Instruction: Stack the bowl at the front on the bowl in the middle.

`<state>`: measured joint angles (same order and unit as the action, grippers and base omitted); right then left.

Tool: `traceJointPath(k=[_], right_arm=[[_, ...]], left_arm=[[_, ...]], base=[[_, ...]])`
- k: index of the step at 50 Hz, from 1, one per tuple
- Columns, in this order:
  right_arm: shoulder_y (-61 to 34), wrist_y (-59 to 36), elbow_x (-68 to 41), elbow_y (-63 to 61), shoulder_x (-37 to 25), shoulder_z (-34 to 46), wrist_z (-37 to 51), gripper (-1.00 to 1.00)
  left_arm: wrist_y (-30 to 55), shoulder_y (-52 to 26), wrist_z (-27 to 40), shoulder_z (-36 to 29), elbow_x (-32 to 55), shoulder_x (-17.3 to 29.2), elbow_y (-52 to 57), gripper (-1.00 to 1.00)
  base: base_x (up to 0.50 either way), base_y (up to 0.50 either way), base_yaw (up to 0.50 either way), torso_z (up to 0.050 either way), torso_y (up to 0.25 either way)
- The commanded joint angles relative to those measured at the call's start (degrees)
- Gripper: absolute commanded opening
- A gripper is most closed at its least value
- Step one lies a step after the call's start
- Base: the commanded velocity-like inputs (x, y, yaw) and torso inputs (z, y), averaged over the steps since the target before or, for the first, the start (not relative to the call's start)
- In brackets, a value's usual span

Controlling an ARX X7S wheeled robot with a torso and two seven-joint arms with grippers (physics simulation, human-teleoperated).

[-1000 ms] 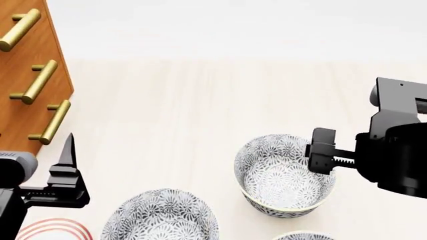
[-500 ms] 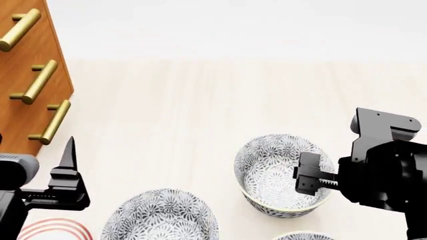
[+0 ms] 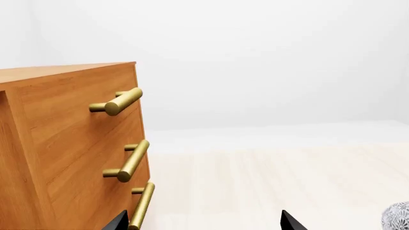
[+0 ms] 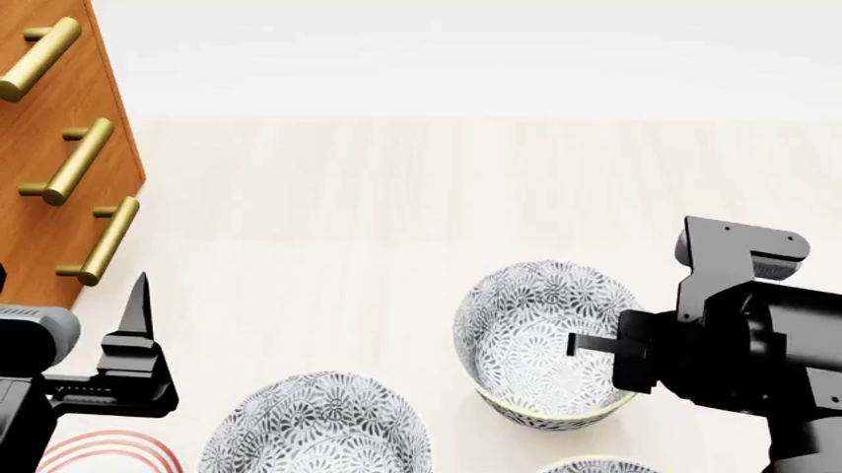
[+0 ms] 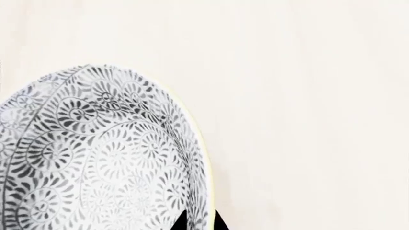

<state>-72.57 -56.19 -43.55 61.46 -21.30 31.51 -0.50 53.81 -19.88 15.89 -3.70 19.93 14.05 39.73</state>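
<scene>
Lifted by the right hand, one bowl tilts — three bowls total.

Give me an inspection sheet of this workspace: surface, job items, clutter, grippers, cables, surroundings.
Surface: pale wood tabletop, bare toward the far side.
Job's things: patterned bowl upright, tilted slightly; second patterned bowl nearer the robot; third bowl rim only partly in view at the frame's bottom edge.
Clutter: red-ringed plate edge at the near left.
Grippers: right gripper closed on the first bowl's rim, fingertips straddling the wall; left gripper open, holding nothing.
Cables: nothing seen.
Surroundings: wooden drawer cabinet with brass handles at left; plain white backdrop.
</scene>
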Motion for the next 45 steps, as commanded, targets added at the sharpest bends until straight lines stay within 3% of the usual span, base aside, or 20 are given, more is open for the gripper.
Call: traceJointPath(k=[1, 8, 16, 45], right_arm=[[1.33, -0.59, -0.90, -3.30, -0.60, 0.13, 0.69, -1.00], [7.15, -13.04, -17.10, -33.45, -7.82, -14.89, 15.93, -1.00], [6.24, -21.87, -26.46, -44.13, -8.73, -21.86, 26.57, -1.00], [8.50, -27.80, -46.01, -42.48, -8.17, -32.84, 33.36, -1.00]], left_arm=[[-0.44, 0.06, 0.22, -0.12, 0.22, 0.22, -0.36, 1.00], [-0.22, 0.04, 0.25, -0.02, 0.70, 0.30, -0.47, 1.00], [0.21, -0.15, 0.34, 0.24, 1.22, 0.55, -0.30, 1.00], [0.25, -0.22, 0.79, 1.81, 3.02, 0.95, -0.39, 1.00]], base=[[0.00, 0.00, 0.00, 0.000, 0.000], [0.00, 0.00, 0.00, 0.000, 0.000], [0.00, 0.00, 0.00, 0.000, 0.000], [0.00, 0.00, 0.00, 0.000, 0.000]])
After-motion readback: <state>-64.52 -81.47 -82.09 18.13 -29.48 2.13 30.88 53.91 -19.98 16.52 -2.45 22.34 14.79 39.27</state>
